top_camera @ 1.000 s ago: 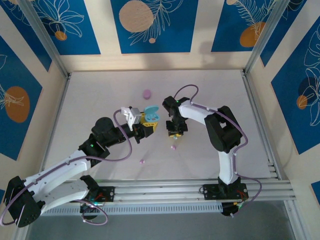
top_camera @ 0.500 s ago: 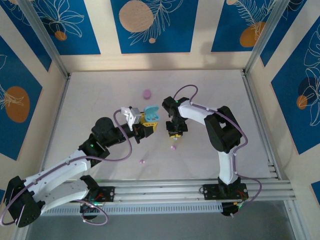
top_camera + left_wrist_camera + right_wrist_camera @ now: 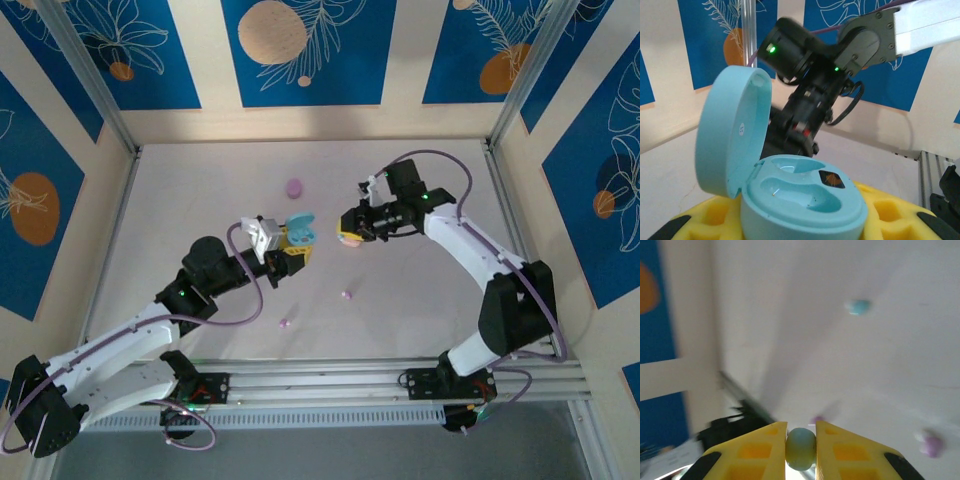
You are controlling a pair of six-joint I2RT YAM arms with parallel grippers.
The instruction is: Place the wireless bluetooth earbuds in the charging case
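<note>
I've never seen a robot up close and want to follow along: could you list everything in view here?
light blue charging case: one, lid open, both wells look empty, held in the left gripper
held earbud: one, pale blue, pinched in the right gripper beside the open case
purple earbuds: two, loose on the table, the other nearer the arm bases
loose light blue earbud: one, on the table
purple case: one, closed, far side of the table
table: one, white
wall panels: blue and cream, leaf print
left gripper: yellow fingers, shut on the case
right gripper: yellow fingers, shut on the earbud
</note>
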